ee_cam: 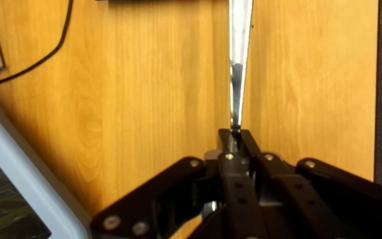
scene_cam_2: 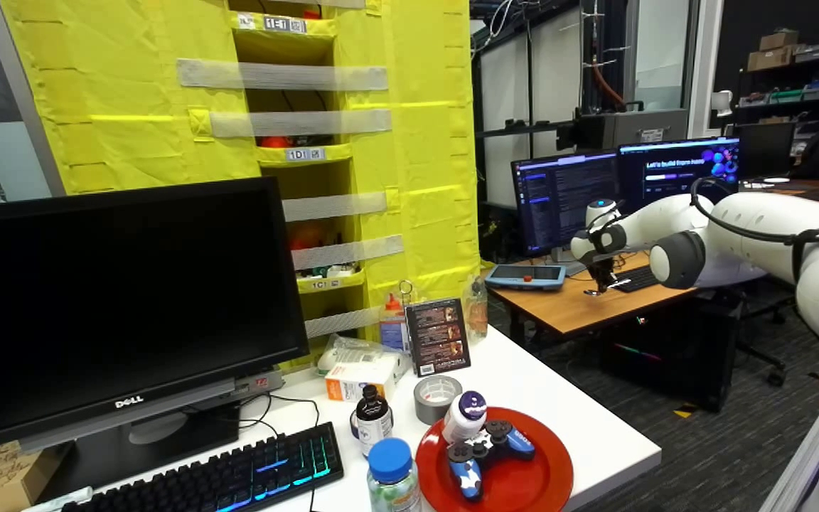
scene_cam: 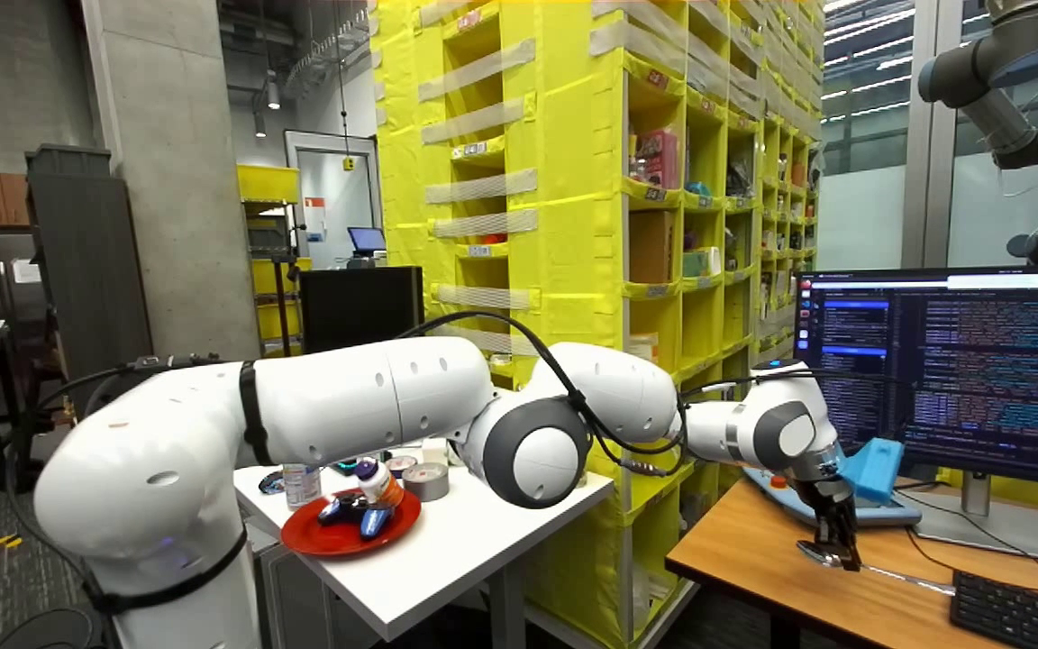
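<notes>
My gripper (ee_cam: pixel 235 134) is shut on a shiny metal utensil (ee_cam: pixel 239 49), gripping it partway along its length. In the wrist view the long handle points away from the fingertips toward a black edge at the top. In an exterior view the gripper (scene_cam: pixel 843 561) points down over the wooden desk (scene_cam: pixel 771 577); the utensil's wider end (scene_cam: pixel 814 552) sticks out on the near side and its handle (scene_cam: pixel 911 580) reaches toward the black keyboard (scene_cam: pixel 1024 608). The gripper (scene_cam_2: pixel 600 289) also shows there in an exterior view. Whether the utensil touches the desk I cannot tell.
A blue-grey framed tablet (scene_cam_2: pixel 525 276) with a red button lies beside the gripper. A light-blue object (scene_cam: pixel 875 469) and a monitor (scene_cam: pixel 960 379) stand behind. A white table (scene_cam_2: pixel 616 455) bears a red plate (scene_cam_2: pixel 552 469) with a game controller (scene_cam_2: pixel 465 478) and a white bottle (scene_cam_2: pixel 461 423).
</notes>
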Robot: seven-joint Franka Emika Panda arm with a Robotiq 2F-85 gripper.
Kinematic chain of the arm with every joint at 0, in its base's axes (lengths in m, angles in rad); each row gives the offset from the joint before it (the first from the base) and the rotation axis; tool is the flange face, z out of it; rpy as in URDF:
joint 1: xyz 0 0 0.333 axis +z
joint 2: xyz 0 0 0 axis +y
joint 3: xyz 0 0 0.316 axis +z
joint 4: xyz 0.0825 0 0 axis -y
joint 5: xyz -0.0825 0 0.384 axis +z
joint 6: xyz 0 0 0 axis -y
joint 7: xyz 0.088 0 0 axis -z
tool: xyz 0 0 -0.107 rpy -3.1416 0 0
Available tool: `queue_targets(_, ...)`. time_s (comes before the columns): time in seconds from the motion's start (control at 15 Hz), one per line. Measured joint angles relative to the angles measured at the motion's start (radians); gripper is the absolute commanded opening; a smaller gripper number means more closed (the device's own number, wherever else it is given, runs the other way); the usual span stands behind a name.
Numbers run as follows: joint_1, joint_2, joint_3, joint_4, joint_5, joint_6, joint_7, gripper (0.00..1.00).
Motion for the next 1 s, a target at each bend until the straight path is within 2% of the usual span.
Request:
queue_targets(0.53, 0.026, 0.001, -0.002, -0.004, -0.022, 0.016, -0.03, 0.02)
queue_targets(1.0, 0.079, 0.004, -0.017, -0.035, -0.076, -0.023, -0.225, 0.02)
